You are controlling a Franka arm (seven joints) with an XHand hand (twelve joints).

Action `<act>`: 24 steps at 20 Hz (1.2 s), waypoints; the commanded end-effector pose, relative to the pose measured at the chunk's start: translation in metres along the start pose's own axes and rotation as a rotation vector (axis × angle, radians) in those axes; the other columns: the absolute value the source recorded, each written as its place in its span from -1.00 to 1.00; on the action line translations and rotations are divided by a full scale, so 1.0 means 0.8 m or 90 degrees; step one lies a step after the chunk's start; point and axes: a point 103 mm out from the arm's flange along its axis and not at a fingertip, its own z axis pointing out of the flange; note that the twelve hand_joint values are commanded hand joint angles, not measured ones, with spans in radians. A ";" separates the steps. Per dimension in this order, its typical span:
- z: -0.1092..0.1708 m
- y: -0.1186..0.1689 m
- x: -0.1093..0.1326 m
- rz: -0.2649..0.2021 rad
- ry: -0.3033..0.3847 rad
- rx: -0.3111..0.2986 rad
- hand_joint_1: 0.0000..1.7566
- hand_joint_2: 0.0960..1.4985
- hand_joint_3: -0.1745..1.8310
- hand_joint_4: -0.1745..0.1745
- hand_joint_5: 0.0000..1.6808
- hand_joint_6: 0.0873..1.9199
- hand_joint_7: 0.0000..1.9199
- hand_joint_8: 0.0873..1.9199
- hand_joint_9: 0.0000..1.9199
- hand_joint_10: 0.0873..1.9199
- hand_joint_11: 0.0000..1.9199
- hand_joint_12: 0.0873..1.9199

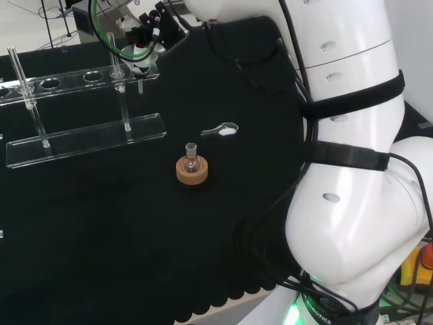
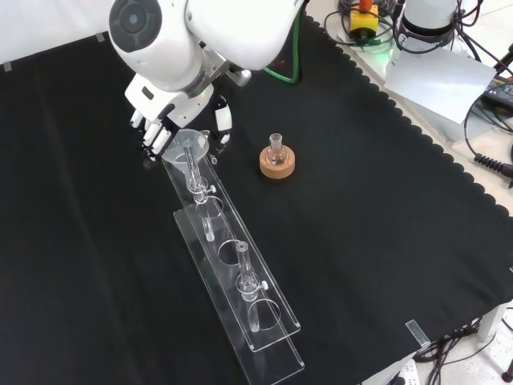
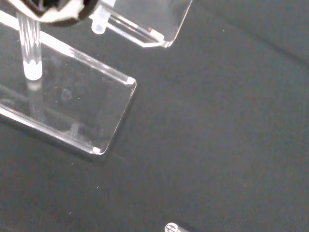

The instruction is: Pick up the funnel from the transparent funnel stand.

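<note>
A clear funnel [image 2: 191, 143] sits in the far end hole of the transparent stand [image 2: 240, 273], its stem [image 2: 197, 183] hanging down through the upper shelf. My hand [image 2: 163, 120] hangs at that end of the stand. Its fingers [image 2: 152, 136] stand at the funnel's left rim in the front view, and the thumb [image 2: 224, 120] is on the right, a little apart from it. Nothing is clasped. From behind, the hand [image 1: 146, 34] is above the funnel's stem [image 1: 141, 85] at the stand's [image 1: 88, 139] right end. The wrist view shows the stand's base corner [image 3: 96, 116].
A small round flask [image 2: 276, 147] stands in a cork ring [image 2: 277, 165] to the right of the funnel in the front view. A small clear item [image 1: 223, 128] lies on the cloth near it. Two clear posts [image 2: 245, 277] rise from the stand.
</note>
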 end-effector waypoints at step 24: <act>-0.111 -0.214 -0.025 0.057 -0.160 -0.054 0.06 -0.14 -0.11 -0.23 -0.27 -0.10 -0.18 -0.24 0.19 -0.53 -0.21 0.12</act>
